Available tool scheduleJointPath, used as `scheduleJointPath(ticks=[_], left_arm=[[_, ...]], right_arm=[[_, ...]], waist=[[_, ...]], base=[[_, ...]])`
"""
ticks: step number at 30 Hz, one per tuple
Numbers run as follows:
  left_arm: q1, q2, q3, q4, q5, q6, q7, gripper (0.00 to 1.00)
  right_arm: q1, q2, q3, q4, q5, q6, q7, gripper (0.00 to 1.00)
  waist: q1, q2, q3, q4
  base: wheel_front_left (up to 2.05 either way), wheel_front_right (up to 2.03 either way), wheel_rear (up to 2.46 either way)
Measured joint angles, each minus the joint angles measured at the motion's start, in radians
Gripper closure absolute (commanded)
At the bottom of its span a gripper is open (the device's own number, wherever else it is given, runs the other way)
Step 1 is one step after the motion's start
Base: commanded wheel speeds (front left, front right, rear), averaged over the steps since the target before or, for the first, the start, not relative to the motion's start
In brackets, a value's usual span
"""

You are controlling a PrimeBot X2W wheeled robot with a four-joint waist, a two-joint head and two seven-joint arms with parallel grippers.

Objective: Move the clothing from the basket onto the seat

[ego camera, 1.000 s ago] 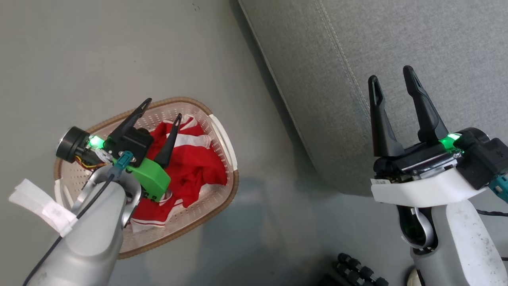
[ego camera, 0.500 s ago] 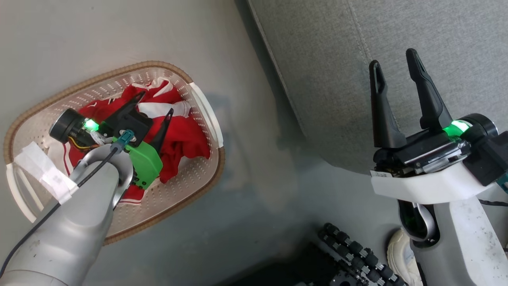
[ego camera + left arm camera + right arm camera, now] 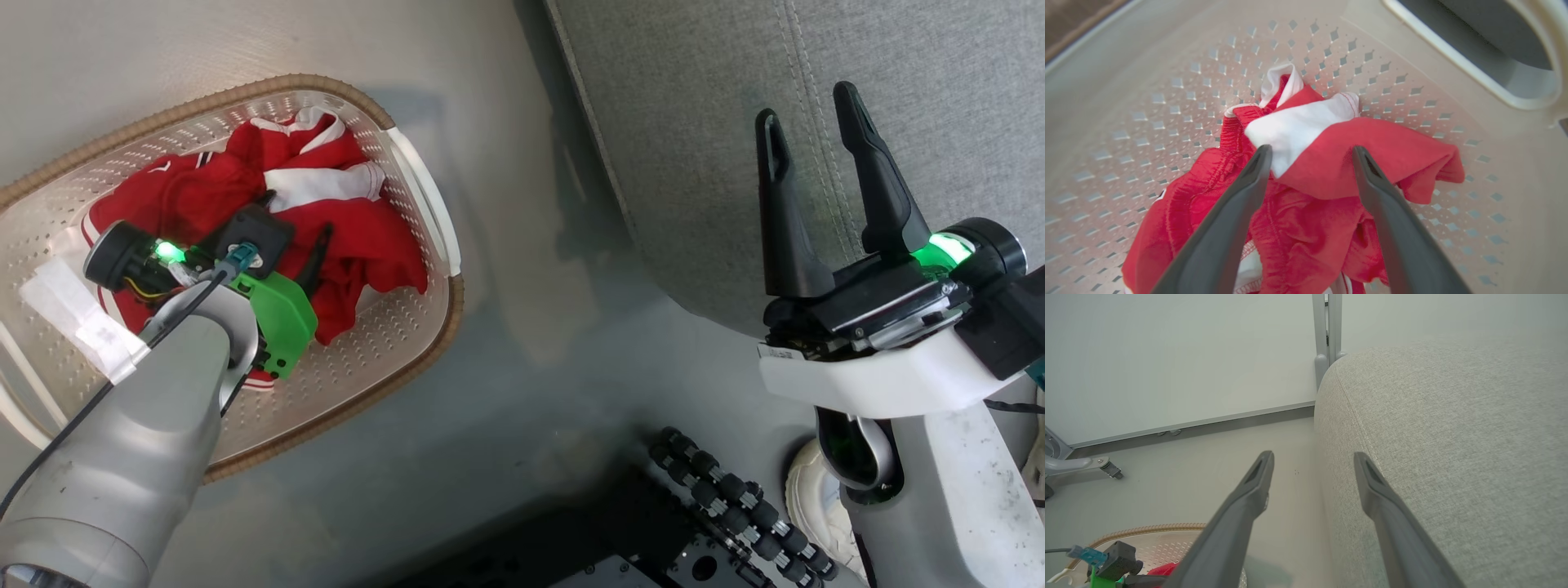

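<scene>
The clothing (image 3: 1331, 171), red with white panels and trim, is seen heaped inside the basket (image 3: 392, 359), bunched toward the end that carries the handle nearest the seat (image 3: 702, 122). Bare perforated bottom is left showing along the basket's near edge and at its opposite end. The basket is set on the grey floor (image 3: 522, 367), beside the seat's rounded edge and parted from it by a strip of floor. No red cloth is seen on the seat.

The left gripper (image 3: 1311, 150) is lowered into the basket over the heap. Its fingers are spread wide, with a fold of red and white cloth seen between the tips in the left wrist view; nothing is clamped, and whether the tips press into the cloth cannot be told.

The right gripper (image 3: 806, 104) is held over the seat's edge, well apart from the basket. Its fingers are likewise spread wide, and nothing is held between them. Behind it, a pale wall (image 3: 1167, 355) is seen in the right wrist view.
</scene>
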Motion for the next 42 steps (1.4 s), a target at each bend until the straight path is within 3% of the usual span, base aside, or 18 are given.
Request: scheduleJointPath(ticks=[8,19,35,36,37,38,42], left_arm=[[-0.075,-0.006,-0.112,0.087,-0.076,0.000,0.033,0.00],[-0.143,-0.037,-0.174,0.182,-0.097,0.000,0.054,0.00],[-0.189,-0.072,-0.313,0.130,-0.220,0.000,0.061,0.00],[-0.193,-0.074,-0.324,0.128,-0.229,0.000,0.060,0.05],[-0.195,-0.076,-0.331,0.125,-0.233,0.000,0.056,0.63],[-0.201,-0.080,-0.340,0.123,-0.246,0.000,0.052,1.00],[-0.212,-0.085,-0.376,0.118,-0.264,0.000,0.048,1.00]], right_arm=[[-0.005,0.000,0.007,-0.004,0.001,0.000,0.000,0.00],[-0.012,0.000,0.015,-0.011,-0.003,0.000,0.000,0.00],[-0.012,0.000,0.024,-0.014,-0.019,0.000,0.000,0.00],[-0.011,0.000,0.024,-0.015,-0.019,0.000,0.000,0.00],[-0.010,0.000,0.023,-0.016,-0.020,0.000,0.000,0.00],[-0.010,0.000,0.024,-0.016,-0.022,0.000,0.000,0.00],[-0.010,0.000,0.026,-0.016,-0.027,0.000,0.000,0.00]], waist=[[0.0000,0.0000,0.042,-0.001],[0.0000,0.0000,0.068,0.016],[0.0000,0.0000,0.097,0.042],[0.0000,0.0000,0.099,0.044],[-0.0001,0.0000,0.101,0.047],[0.0000,0.0000,0.103,0.050],[0.0000,0.0000,0.110,0.059]], base=[[0.00,0.00,0.00],[0.00,0.00,0.00],[0.00,0.00,0.00],[0.00,0.00,0.00],[0.00,0.00,0.00],[0.00,0.00,0.00],[0.00,0.00,0.00]])
